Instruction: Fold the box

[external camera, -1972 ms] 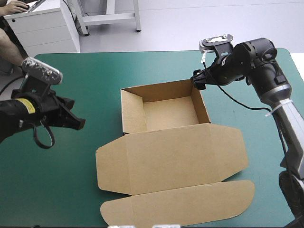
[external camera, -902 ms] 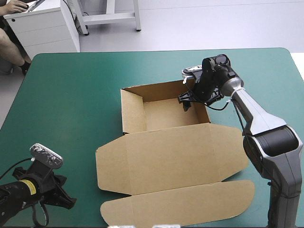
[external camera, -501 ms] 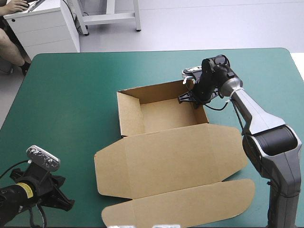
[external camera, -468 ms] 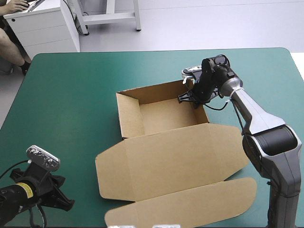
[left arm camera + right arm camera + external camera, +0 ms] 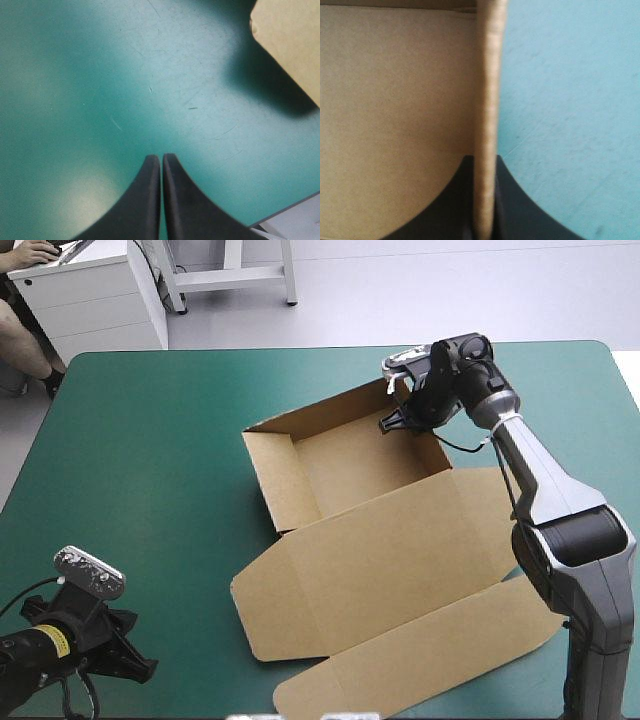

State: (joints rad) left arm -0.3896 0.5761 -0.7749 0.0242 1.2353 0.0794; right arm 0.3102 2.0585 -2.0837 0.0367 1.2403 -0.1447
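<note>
The brown box [image 5: 350, 465] stands as an open tray near the table's middle, walls raised, turned askew. Its flat lid [image 5: 400, 560] and long front flap [image 5: 420, 665] reach toward the front right. My right gripper [image 5: 397, 420] is shut on the box at the tray's far right corner. In the right wrist view the wall's edge [image 5: 487, 75] runs straight ahead from between the fingers of the right gripper [image 5: 485, 161], the tray's inside [image 5: 395, 100] on one side. My left gripper [image 5: 145, 672] sits low at the front left corner, shut and empty [image 5: 161, 157], a corner of the box [image 5: 290, 45] ahead of it.
Bare teal-green cover [image 5: 150, 440] lies left of the box and beyond it. The lid's flap reaches close to the table's front edge. In the left wrist view the table's edge [image 5: 295, 220] shows beside the left gripper.
The right gripper closed on the tray's far right wall and swung the box: that corner moved toward the far edge, the lid swept to the right. The left arm came down to the front left corner.
</note>
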